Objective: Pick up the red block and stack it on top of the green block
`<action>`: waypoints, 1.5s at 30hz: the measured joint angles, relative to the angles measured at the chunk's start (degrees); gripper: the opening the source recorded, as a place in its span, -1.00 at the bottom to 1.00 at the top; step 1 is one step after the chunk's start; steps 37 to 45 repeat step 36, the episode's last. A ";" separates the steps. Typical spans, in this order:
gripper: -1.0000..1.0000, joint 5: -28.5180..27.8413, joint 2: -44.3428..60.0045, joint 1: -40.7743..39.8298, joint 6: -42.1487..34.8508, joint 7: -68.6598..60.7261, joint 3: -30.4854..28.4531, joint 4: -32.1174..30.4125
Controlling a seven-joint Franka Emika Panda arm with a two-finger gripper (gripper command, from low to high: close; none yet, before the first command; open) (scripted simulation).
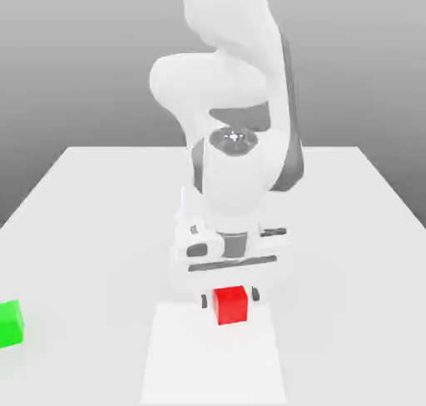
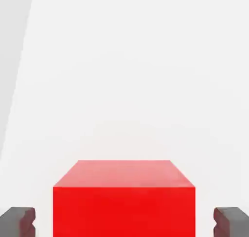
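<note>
Exterior view gives the wide layout: arm (image 1: 237,88) coming down mid-frame, jaws (image 1: 230,298) low over the bench (image 1: 349,230), red block (image 1: 231,306) between them, green block (image 1: 10,325) well apart, out at the exterior view's left edge and cut off by it. Hand view gives the close look: red block's upper face and one upright side, with a dark fingertip (image 2: 18,221) on one side of it and its mate on the opposite side.

Jaws: apart, one finger each side of the red block. Hand view has pale background between the block and each fingertip, so neither side is touching. Not clamped on it. Exterior view agrees, with small gaps either side. Red block looks upright, faces flat, edges roughly square to the jaws. The gripper body overlaps the back of its top face in the exterior view.

Surface: bench is light grey, plain, wide, with its far edge straight across behind the arm. A brighter white rectangular patch (image 1: 212,363) lies in front of the gripper and runs down to the frame's bottom; the red block overlaps its far end in the exterior view. Can't tell if the patch is a sheet or just a lighter area. In the hand view the white runs behind the block, with a slanted border to a greyer strip.

Room: plain grey backdrop (image 1: 75,63) past the bench, darker toward the bench's far edge, lighter higher up.
</note>
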 joint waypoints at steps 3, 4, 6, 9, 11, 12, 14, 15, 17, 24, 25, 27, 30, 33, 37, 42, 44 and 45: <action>-1.00 -0.18 0.89 0.01 0.77 0.15 -0.02 0.11; -1.00 -0.22 0.30 -0.06 0.27 0.17 0.01 0.02; -1.00 -0.14 -2.73 -0.20 -2.33 0.10 0.16 -0.41; -1.00 0.14 -8.64 -0.41 -7.41 -0.10 0.43 -1.23; -1.00 0.30 -12.75 -0.27 -10.95 -0.21 0.33 -1.81; -1.00 0.43 -14.65 -0.28 -12.66 -0.27 0.20 -1.98; -1.00 0.87 -14.39 -2.43 -15.17 0.17 -1.96 0.70; -1.00 1.20 -13.59 -3.96 -16.25 0.43 -3.43 2.52; -1.00 1.95 -11.58 -8.96 -18.29 0.97 -6.22 6.48; -1.00 4.70 -3.81 -22.98 -25.30 2.93 -13.70 20.94; -1.00 5.03 -2.71 -24.49 -26.30 3.26 -14.90 23.03; -1.00 5.79 -0.49 -27.32 -28.20 3.82 -17.49 27.09; -1.00 9.07 4.94 -29.56 -25.14 1.96 -17.28 29.22; 1.00 11.47 8.90 -31.03 -21.77 0.31 -15.65 29.66; 1.00 11.47 8.90 -31.03 -21.77 0.31 -15.65 29.66; 1.00 11.47 8.90 -31.03 -21.77 0.31 -15.65 29.66; 1.00 11.47 8.90 -31.03 -21.77 0.31 -15.65 29.66; 1.00 11.47 8.90 -31.03 -21.77 0.31 -15.65 29.66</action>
